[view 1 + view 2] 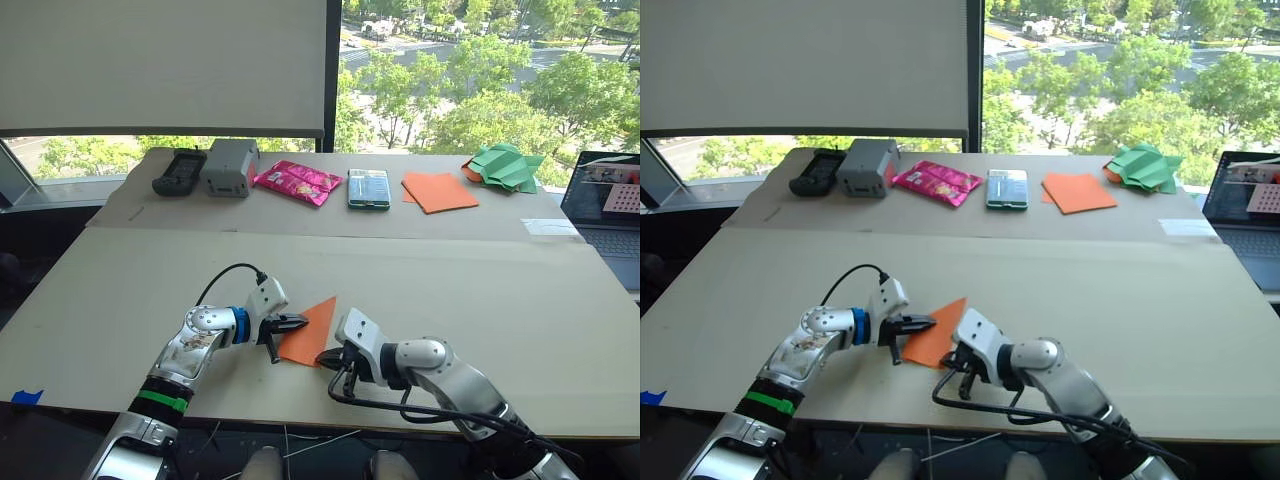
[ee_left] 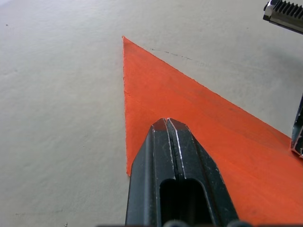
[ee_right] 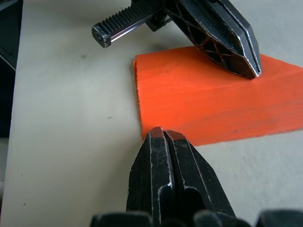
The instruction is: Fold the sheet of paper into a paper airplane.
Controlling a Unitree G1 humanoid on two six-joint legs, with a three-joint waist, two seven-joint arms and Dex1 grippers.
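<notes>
The sheet of paper (image 1: 312, 328) lies flat near the table's front edge, folded into a bright-orange pointed triangle. My left gripper (image 1: 300, 322) is shut, and its tips (image 2: 168, 124) rest on top of the paper close to its left edge. My right gripper (image 1: 324, 357) is shut too. Its tips (image 3: 163, 133) sit on the table right at the paper's (image 3: 213, 104) near corner, touching the edge without holding it. The right wrist view also shows the left gripper (image 3: 253, 71) pressing on the sheet from the other side.
Along the back of the table stand a black device (image 1: 179, 171), a grey box (image 1: 229, 166), a pink packet (image 1: 297, 181), a green box (image 1: 368, 188), a flat stack of orange sheets (image 1: 439, 191) and green paper shapes (image 1: 505, 166). A laptop (image 1: 610, 200) sits at the right edge.
</notes>
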